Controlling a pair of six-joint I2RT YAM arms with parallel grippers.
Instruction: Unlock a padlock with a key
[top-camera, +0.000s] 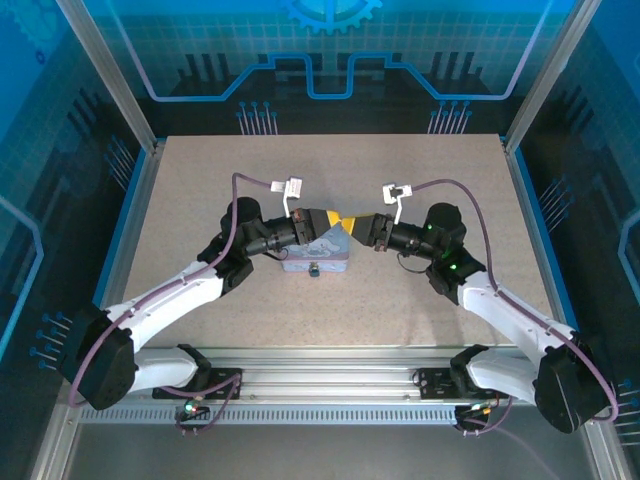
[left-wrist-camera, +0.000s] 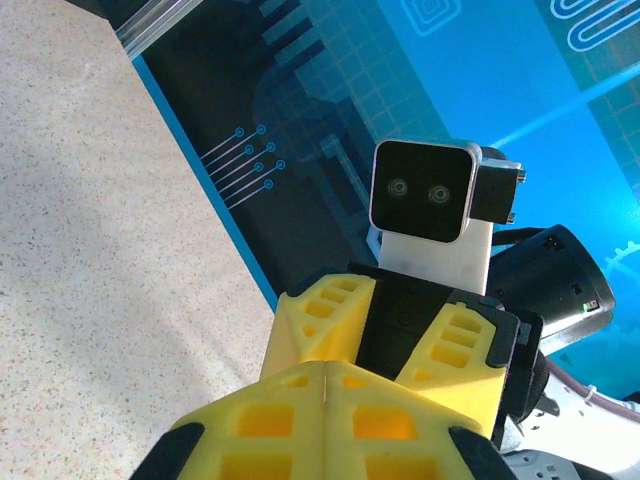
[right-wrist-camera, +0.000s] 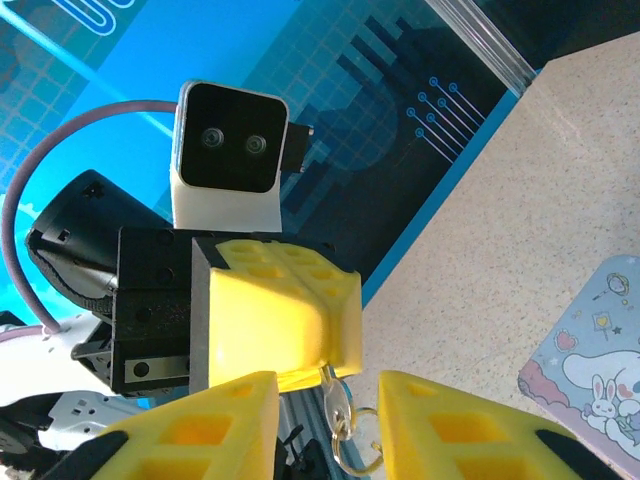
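Two yellow-fingered grippers meet tip to tip above the table, with the key between them.
From the left, the left gripper (top-camera: 336, 220) is pressed fully together on what looks like a small silver key (right-wrist-camera: 329, 380), whose wire ring (right-wrist-camera: 352, 440) dangles below its tips, over the far right corner of a pale blue cartoon-printed tin (top-camera: 318, 252) on the speckled beige table (top-camera: 200, 180). A small dark fitting (top-camera: 313, 268) on the tin's near edge may be the padlock, but it is too small to tell. Facing from the right, the right gripper (top-camera: 358, 224) has its fingers apart with a clear gap and nothing clamped. Key and ring sit inside that gap, their long axis crosswise to the line the two wrists share. By my judgement, the right arm is the one placed to take them.
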